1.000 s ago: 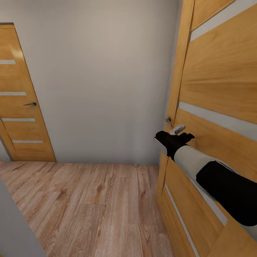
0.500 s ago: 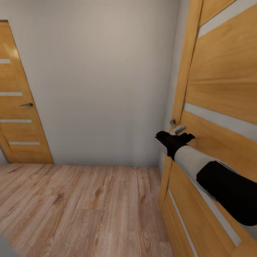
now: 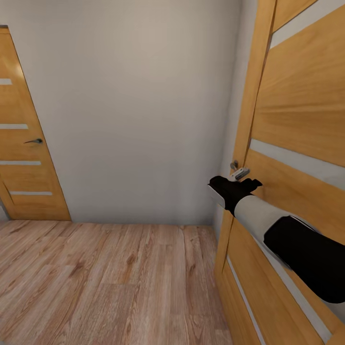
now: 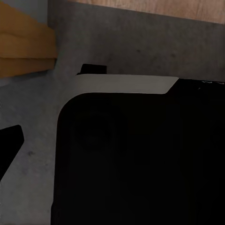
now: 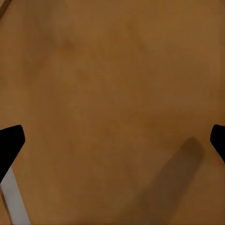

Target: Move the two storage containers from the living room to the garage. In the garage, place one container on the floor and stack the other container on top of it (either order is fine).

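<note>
At the right of the head view, the right arm reaches forward to a wooden door (image 3: 297, 124) that stands just beside the robot, and the right gripper (image 3: 243, 181) sits against the door's silver handle (image 3: 239, 172). From the right wrist view, the two dark fingertips (image 5: 10, 143) show wide apart at the edges of the frame with plain door wood between them, so this gripper is open and holds nothing. The left gripper (image 4: 7, 145) appears as one dark fingertip beside the robot's own black-and-white body over a grey surface; whether it is open or closed I cannot tell.

Neither storage container is visible, so their place, heading and long axis cannot be read from these pictures. The robot stands on a light wood plank floor (image 3: 110, 282) facing a plain white wall (image 3: 134, 105), with a second wooden door (image 3: 24, 143) shut at the far left.

The step in hand looks like working the near door to get through, on the way between rooms. To do it well, the gripper should bear on the handle or the door's free edge rather than the flat panel, push steadily along the door's swing, and the base should follow slowly so the forearm does not jam against the wood.
</note>
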Robot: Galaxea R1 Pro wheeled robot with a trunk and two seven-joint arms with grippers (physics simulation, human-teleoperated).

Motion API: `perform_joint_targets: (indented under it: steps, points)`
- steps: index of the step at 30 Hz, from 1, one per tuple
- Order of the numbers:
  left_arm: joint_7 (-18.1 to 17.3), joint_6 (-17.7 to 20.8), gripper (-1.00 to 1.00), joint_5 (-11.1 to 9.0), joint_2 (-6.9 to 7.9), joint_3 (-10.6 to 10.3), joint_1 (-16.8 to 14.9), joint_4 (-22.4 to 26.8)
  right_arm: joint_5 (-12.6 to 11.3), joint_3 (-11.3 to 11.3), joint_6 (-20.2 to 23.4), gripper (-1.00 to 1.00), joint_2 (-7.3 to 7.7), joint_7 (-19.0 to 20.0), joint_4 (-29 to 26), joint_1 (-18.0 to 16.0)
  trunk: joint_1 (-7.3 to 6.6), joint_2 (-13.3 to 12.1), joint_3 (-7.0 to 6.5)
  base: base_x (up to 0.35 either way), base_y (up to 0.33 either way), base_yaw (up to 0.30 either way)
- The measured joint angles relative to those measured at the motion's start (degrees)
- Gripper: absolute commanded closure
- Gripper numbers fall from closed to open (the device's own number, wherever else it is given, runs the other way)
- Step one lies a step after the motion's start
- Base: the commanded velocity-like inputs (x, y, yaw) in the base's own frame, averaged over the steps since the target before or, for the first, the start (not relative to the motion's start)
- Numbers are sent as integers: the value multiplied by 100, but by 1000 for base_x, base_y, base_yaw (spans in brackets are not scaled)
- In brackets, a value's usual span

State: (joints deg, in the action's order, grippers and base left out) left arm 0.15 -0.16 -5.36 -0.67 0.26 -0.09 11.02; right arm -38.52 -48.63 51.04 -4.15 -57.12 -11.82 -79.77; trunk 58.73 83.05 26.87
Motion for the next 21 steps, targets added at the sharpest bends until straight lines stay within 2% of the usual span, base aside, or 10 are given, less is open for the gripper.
perform_joint_targets:
  steps: [16, 21]
  points:
    - [9, 2, -100, -4, -2, 0, 0, -1, 0, -37, -9, -100, 36, -3, 14, -4, 0, 0, 0, 0, 0, 0]
    - [9, 0, -100, -3, -2, 0, 0, -1, -27, -24, -2, -100, 199, -5, -44, -6, 0, 0, 0, 0, 0, 0]
